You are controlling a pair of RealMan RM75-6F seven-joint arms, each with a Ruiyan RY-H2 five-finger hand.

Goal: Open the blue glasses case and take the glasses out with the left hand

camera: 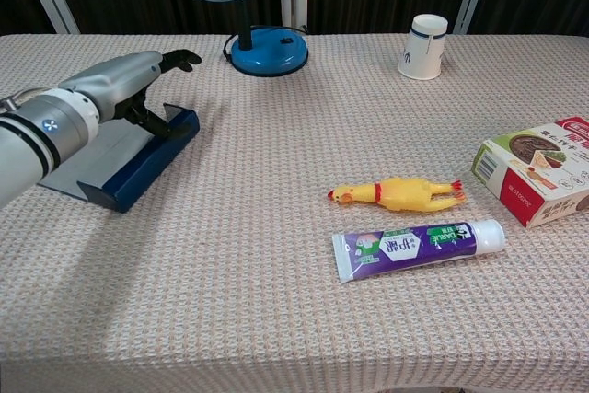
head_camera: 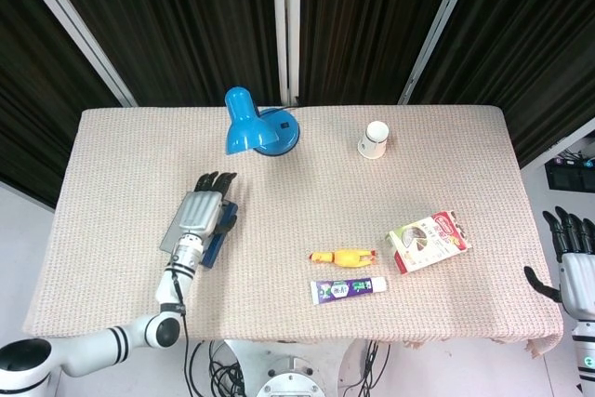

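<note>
Rough woven cloth [camera: 276,319] on table; glossy plastic lamp [camera: 267,48]; matt grey case lid [camera: 97,149]

Head view looks steeply down on the whole table [head_camera: 307,151]; chest view faces it low, closer; both share the tabletop.

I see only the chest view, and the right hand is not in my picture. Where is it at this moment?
Observer: In the head view the right hand hangs beyond the right edge of the beige cloth-covered table, with fingers apart and holding nothing.
Operator: From above, does the left hand cover the case?
Observer: Mostly. The left hand lies along the blue glasses case, and only a blue strip shows beside it. No glasses are visible.
Operator: What colour is the lamp shade on top?
Observer: The shade of the blue desk lamp is blue on top.
</note>
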